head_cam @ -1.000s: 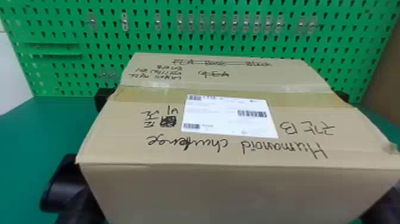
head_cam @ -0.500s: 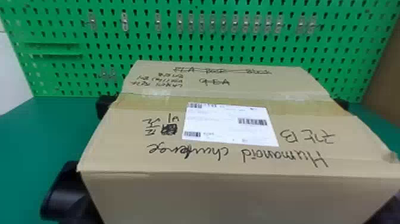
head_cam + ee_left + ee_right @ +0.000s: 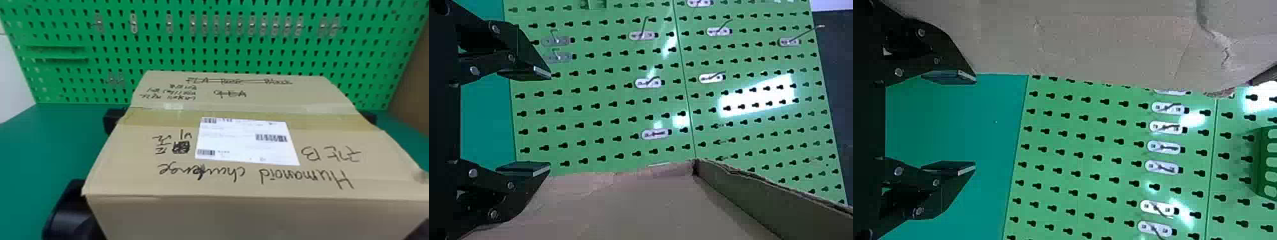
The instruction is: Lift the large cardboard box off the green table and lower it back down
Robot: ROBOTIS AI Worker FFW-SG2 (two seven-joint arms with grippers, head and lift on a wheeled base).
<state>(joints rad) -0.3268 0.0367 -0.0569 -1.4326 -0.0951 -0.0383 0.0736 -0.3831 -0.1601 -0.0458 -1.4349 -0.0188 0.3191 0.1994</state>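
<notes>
Left gripper (image 3: 549, 121) and right gripper (image 3: 974, 122) stand spread beside the cardboard box (image 3: 249, 213); its underside being hidden, the step is probably lowering, requiring level descent onto the green table (image 3: 25, 156).

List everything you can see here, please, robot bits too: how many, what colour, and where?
Cardboard box: 1, brown, between the arms
Label: 1, white, on the box's top
Tape: 1 band, yellowish, across the top
Handwriting: several lines, black, around the label
Table: 1, green, below
Pegboard: 1, green, behind
Hooks: many, silvery, on the pegboard
Left gripper: 1, black, box's left side
Right gripper: 1, black, box's right side
</notes>
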